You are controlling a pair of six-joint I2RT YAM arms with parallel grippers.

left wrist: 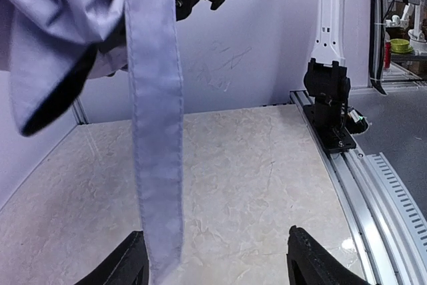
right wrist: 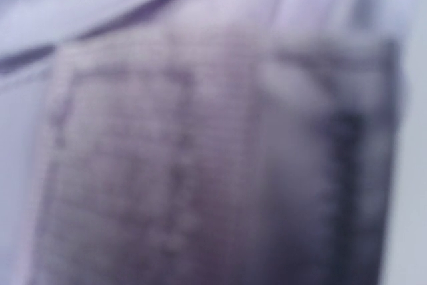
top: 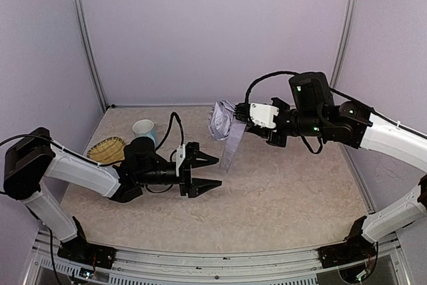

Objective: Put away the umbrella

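1. The umbrella (top: pixel 222 121) is a bunched lavender bundle hanging in the air over the far middle of the table (top: pixel 287 191), clear of its surface. Its fabric fills the right wrist view, too blurred for detail.
2. The right gripper (top: pixel 240 125) is closed on the bundle from the bundle's right and carries it alone. Its fingertips are buried in cloth.
3. The left gripper (top: pixel 218 172) sits lower, down and to the left of the bundle. Its jaws are spread wide, they hold nothing, and they point toward it.
4. The strap (left wrist: pixel 158 131) hangs from the bundle with its long axis vertical. In the left wrist view its end dangles off-centre, close to that view's left-hand finger. Catching it would likely need the left gripper to shift sideways.
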